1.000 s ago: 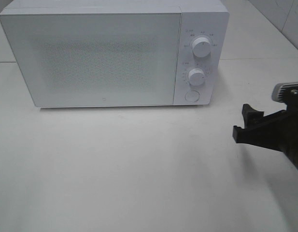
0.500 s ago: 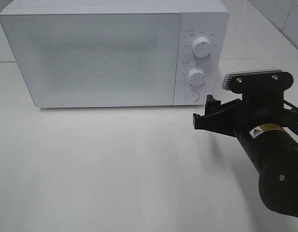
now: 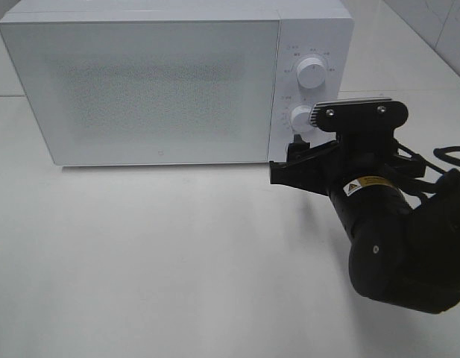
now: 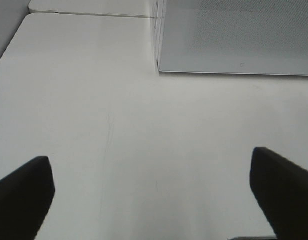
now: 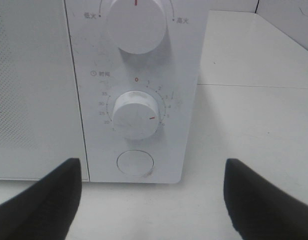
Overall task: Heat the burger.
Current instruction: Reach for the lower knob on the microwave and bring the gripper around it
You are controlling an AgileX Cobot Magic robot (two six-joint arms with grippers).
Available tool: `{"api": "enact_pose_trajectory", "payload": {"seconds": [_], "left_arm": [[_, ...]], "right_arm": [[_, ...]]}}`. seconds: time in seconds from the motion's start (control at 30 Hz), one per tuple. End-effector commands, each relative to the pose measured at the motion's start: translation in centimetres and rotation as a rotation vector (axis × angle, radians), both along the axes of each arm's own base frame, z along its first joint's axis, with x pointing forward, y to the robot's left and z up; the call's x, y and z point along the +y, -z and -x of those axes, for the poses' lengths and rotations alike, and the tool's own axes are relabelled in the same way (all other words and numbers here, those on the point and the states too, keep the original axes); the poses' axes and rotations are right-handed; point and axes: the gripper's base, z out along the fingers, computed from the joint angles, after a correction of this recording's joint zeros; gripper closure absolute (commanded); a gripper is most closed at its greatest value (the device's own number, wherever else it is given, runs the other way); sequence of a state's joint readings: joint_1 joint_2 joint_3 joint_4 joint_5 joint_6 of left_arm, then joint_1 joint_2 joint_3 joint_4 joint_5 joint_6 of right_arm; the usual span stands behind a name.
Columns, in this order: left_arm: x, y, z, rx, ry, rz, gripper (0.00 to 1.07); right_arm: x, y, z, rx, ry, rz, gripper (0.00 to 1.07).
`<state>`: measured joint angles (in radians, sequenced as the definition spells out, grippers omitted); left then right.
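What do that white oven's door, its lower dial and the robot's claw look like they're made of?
Door: probably glass or plastic, white, speckled dot mesh behind it. Lower dial: likely matte white plastic, smooth moulded look. Right claw: seemingly matte black plastic, no shine.

The microwave [image 3: 155, 82] sits on the table [image 3: 140, 261] at twelve o'clock; at three o'clock the right gripper [image 3: 283, 162] hangs before its lower knob [image 3: 301, 117].

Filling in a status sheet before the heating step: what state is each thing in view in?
Microwave door: shut.
Timer knob: mark turned clockwise off zero.
Upper knob: mark pointing straight up.
Left end effector: open, empty.
Right end effector: open, empty.
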<state>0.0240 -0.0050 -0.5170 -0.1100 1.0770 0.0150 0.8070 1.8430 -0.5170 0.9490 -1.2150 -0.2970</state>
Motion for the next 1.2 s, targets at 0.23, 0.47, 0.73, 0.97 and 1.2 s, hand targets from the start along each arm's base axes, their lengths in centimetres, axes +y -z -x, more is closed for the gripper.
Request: {"api": "enact_pose_trajectory", "payload": {"seconds": [0.23,0.47,0.73,0.97,1.2], "left_arm": [[0.0,0.0,0.1,-0.012,0.0,-0.001,0.06],[0.0,0.0,0.1,-0.012,0.0,-0.001,0.06],[0.0,0.0,0.1,-0.012,0.0,-0.001,0.06],[0.0,0.0,0.1,-0.012,0.0,-0.001,0.06],[0.0,0.0,0.1,-0.012,0.0,-0.001,0.06]], "right_arm": [[0.8,-0.6,-2.4,-0.135,0.004,0.014,0.31],[0.7,-0.5,-4.4,-0.147,0.017,-0.011,0.31],[0.9,0.3,-6.0,-0.131,0.012,-0.018,0.31],[0.2,0.4,-6.6,-0.14,0.027,-0.05,0.31],[1.0,1.4,-7.6,-0.122,0.0,-0.043,0.31]]}}
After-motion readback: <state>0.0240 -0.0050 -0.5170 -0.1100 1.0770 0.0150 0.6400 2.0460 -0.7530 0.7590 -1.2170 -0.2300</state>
